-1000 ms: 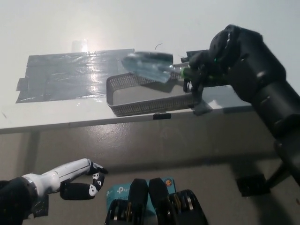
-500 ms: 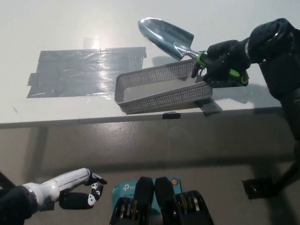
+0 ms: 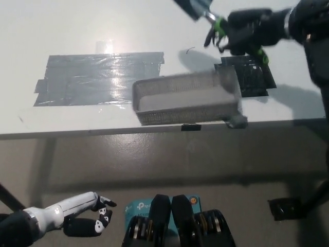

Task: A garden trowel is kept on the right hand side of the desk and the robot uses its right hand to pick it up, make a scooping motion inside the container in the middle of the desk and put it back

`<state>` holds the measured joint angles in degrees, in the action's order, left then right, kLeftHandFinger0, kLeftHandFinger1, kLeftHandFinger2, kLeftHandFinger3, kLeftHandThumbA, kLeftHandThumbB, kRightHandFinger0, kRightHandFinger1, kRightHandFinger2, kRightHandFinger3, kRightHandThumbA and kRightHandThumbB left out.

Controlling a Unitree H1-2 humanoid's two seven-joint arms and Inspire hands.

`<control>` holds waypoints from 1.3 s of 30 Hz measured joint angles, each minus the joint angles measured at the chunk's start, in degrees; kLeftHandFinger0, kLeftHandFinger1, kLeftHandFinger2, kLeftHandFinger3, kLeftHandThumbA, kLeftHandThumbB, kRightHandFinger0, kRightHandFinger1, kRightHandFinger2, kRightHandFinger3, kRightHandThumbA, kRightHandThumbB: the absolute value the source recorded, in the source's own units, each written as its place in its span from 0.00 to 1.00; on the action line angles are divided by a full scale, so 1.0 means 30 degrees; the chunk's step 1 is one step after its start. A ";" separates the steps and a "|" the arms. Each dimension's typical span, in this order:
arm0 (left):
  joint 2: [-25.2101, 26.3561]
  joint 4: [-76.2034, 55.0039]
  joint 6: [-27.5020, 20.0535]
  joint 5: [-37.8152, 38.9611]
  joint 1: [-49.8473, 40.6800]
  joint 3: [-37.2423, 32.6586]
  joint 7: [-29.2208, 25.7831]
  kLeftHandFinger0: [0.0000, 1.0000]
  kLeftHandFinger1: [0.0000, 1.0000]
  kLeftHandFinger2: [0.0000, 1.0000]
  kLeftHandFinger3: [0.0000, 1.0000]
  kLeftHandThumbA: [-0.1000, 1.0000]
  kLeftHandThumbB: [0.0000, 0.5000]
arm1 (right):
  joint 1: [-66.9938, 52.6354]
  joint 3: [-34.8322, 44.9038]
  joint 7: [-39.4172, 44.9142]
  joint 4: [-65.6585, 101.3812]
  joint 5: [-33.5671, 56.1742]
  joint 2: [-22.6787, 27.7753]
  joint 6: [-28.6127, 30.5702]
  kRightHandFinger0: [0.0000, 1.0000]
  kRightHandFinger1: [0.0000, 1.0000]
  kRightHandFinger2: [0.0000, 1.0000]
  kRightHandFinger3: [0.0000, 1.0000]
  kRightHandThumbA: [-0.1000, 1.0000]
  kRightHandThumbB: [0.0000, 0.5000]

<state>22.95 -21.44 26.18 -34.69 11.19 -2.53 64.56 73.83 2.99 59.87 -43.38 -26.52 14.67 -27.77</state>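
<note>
Trowel [image 3: 197, 7] of shiny metal in right hand [image 3: 247, 32].

There is only one camera, up on the robot's head and tilted steeply down. The bench [image 3: 77, 36] sits fairly near, filling the frame from nine through twelve to three o'clock. The floor [image 3: 154, 164] lies toward six.

White desk [image 3: 77, 25], container [image 3: 185, 114], tape [image 3: 97, 77], black pad [image 3: 253, 82]

Trowel [image 3: 195, 7] blade cut off at top edge; container [image 3: 187, 114] motion-blurred.
</note>
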 measured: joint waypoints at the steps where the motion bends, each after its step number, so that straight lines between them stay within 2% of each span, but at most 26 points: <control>1: 0.0009 0.0000 0.0000 0.0035 -0.0019 0.0024 -0.0002 1.00 0.92 0.93 1.00 1.00 0.92 | 0.0347 -0.0032 -0.0001 -0.0026 0.0116 0.0169 0.0001 0.00 0.00 0.32 0.21 0.00 0.46; 3: 0.0020 0.0000 0.0000 0.0075 -0.0102 0.0082 -0.0002 1.00 0.93 0.92 1.00 1.00 0.96 | 0.0849 -0.0085 -0.0010 -0.0049 0.0283 0.0464 0.0005 0.00 0.00 0.31 0.22 0.00 0.41; 5: 0.0032 0.0000 0.0000 0.0099 -0.0200 0.0130 -0.0001 1.00 0.93 0.92 1.00 1.00 0.96 | 0.1422 -0.0152 -0.0014 -0.0253 0.0458 0.0921 0.0013 0.00 0.00 0.27 0.19 0.00 0.40; 7: 0.0045 -0.0001 0.0000 0.0109 -0.0213 0.0116 -0.0002 1.00 0.92 0.92 1.00 1.00 0.97 | 0.1740 -0.0148 -0.0017 -0.0553 0.0495 0.1334 0.0015 0.00 0.00 0.27 0.21 0.00 0.40; 8: 0.0072 -0.0001 0.0000 0.0120 -0.0222 0.0113 -0.0006 1.00 0.93 0.93 1.00 1.00 0.98 | 0.1829 -0.0149 -0.0029 -0.0627 0.0490 0.1508 0.0015 0.00 0.00 0.28 0.22 0.00 0.36; 10: 0.0126 0.0000 0.0000 0.0143 -0.0244 0.0114 -0.0008 1.00 0.93 0.93 1.00 1.00 1.00 | 0.1893 -0.0165 -0.0031 -0.0642 0.0471 0.1846 0.0016 0.00 0.00 0.28 0.22 0.00 0.35; 12: 0.0131 -0.0002 -0.0001 0.0174 -0.0291 0.0128 -0.0009 1.00 0.94 0.94 1.00 1.00 0.97 | 0.1887 -0.0358 -0.0031 -0.0603 0.0472 0.2182 0.0016 0.00 0.00 0.27 0.20 0.00 0.39; 15: 0.0126 -0.0043 0.0000 0.0198 -0.0422 0.0175 -0.0008 1.00 0.94 0.94 1.00 1.00 1.00 | 0.1876 -0.0525 -0.0032 -0.0597 0.0473 0.2501 0.0016 0.00 0.00 0.31 0.27 0.00 0.32; 16: 0.0122 -0.0053 0.0000 0.0197 -0.0461 0.0181 -0.0007 1.00 0.95 0.94 1.00 1.00 1.00 | 0.1848 -0.0552 -0.0036 -0.0540 0.0469 0.2583 0.0016 0.00 0.00 0.32 0.27 0.00 0.34; 18: 0.0123 -0.0057 0.0000 0.0194 -0.0528 0.0183 -0.0009 1.00 0.96 0.94 1.00 1.00 1.00 | 0.1732 -0.0738 -0.0061 -0.0508 0.0470 0.2782 0.0016 0.00 0.00 0.30 0.24 0.00 0.44; 20: 0.0125 -0.0055 0.0000 0.0201 -0.0607 0.0186 -0.0033 1.00 0.96 0.95 1.00 1.00 1.00 | 0.1483 -0.0891 -0.0137 -0.0520 0.0477 0.2939 0.0017 0.00 0.00 0.28 0.22 0.00 0.50; 23: 0.0129 -0.0057 -0.0001 0.0231 -0.0791 0.0192 -0.0103 1.00 0.96 0.95 1.00 1.00 1.00 | 0.0888 -0.0988 -0.0379 -0.0730 0.0523 0.3089 0.0019 0.00 0.00 0.27 0.24 0.00 0.45; 24: 0.0130 -0.0063 0.0000 0.0231 -0.0842 0.0210 -0.0115 1.00 0.96 0.96 1.00 1.00 1.00 | 0.0636 -0.1008 -0.0482 -0.0832 0.0530 0.3118 0.0019 0.00 0.00 0.28 0.24 0.00 0.34; 28: 0.0119 -0.0137 0.0000 0.0232 -0.1132 0.0457 -0.0171 1.00 0.95 0.93 1.00 1.00 1.00 | -0.0548 -0.1734 -0.0993 -0.1593 0.0649 0.3355 0.0213 0.00 0.00 0.30 0.20 0.00 0.30; 30: 0.0121 -0.0160 0.0000 0.0232 -0.1292 0.0717 -0.0188 1.00 0.95 0.94 1.00 1.00 0.99 | -0.1111 -0.1875 -0.1402 -0.2547 0.0789 0.3496 0.0423 0.00 0.00 0.30 0.17 0.00 0.38; 32: 0.0123 -0.0191 0.0000 0.0241 -0.1412 0.0914 -0.0209 1.00 0.94 0.96 1.00 1.00 1.00 | -0.1801 -0.1908 -0.1838 -0.3236 0.0888 0.3692 0.0667 0.00 0.00 0.32 0.16 0.00 0.34; 33: 0.0125 -0.0193 0.0000 0.0247 -0.1459 0.0969 -0.0213 1.00 0.94 0.96 1.00 1.00 1.00 | -0.2116 -0.1984 -0.2093 -0.3519 0.0899 0.3796 0.0773 0.00 0.00 0.30 0.14 0.00 0.14; 34: 0.0125 -0.0192 0.0000 0.0279 -0.1495 0.1017 -0.0220 1.00 0.94 0.96 1.00 1.00 1.00 | -0.2477 -0.2144 -0.2344 -0.3734 0.0897 0.3909 0.0826 0.00 0.00 0.29 0.15 0.00 0.05; 35: 0.0125 -0.0193 0.0000 0.0299 -0.1529 0.1056 -0.0223 1.00 0.94 0.96 1.00 1.00 0.99 | -0.2775 -0.2286 -0.2553 -0.3919 0.0896 0.4007 0.0891 0.00 0.00 0.29 0.17 0.00 0.01; 39: 0.0125 -0.0244 0.0000 0.0333 -0.1556 0.1129 -0.0228 1.00 0.95 0.95 1.00 1.00 1.00 | -0.3536 -0.2618 -0.3476 -0.4696 0.0909 0.4373 0.1245 0.00 0.00 0.33 0.24 0.00 0.00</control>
<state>23.32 -22.17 26.18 -33.69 6.52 0.86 63.88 63.22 -4.86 49.44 -57.47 -23.79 27.79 -24.04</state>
